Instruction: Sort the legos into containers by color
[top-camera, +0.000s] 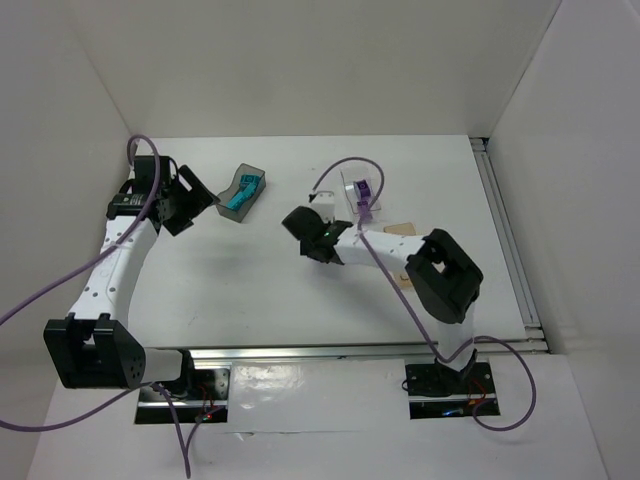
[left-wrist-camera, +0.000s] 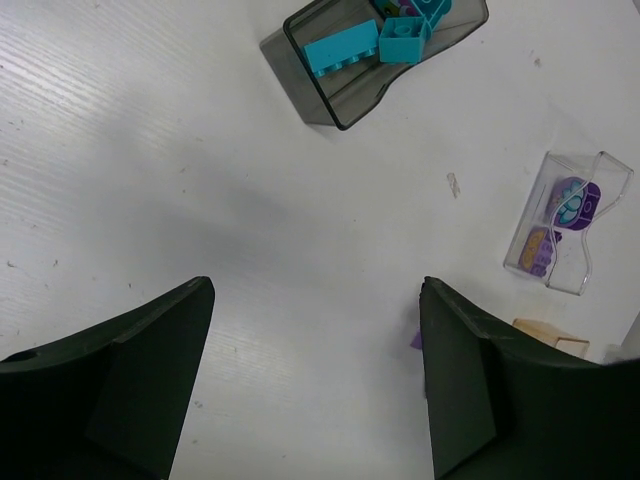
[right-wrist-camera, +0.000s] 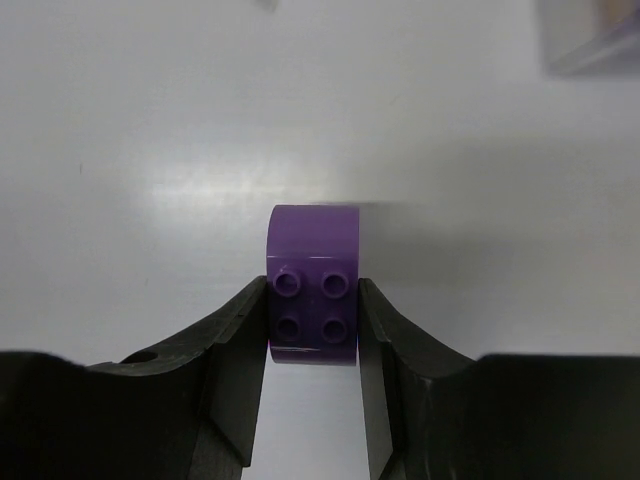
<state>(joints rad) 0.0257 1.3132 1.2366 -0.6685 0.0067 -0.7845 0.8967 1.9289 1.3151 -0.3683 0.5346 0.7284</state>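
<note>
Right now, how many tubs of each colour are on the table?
Smoky dark grey tub: 1
Clear tub: 1
Amber-tan tub, only partly in view: 1
Total: 3

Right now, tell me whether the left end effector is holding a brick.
No: the left end effector is open, its fingers spread wide apart above the table, gripping nothing.
</note>
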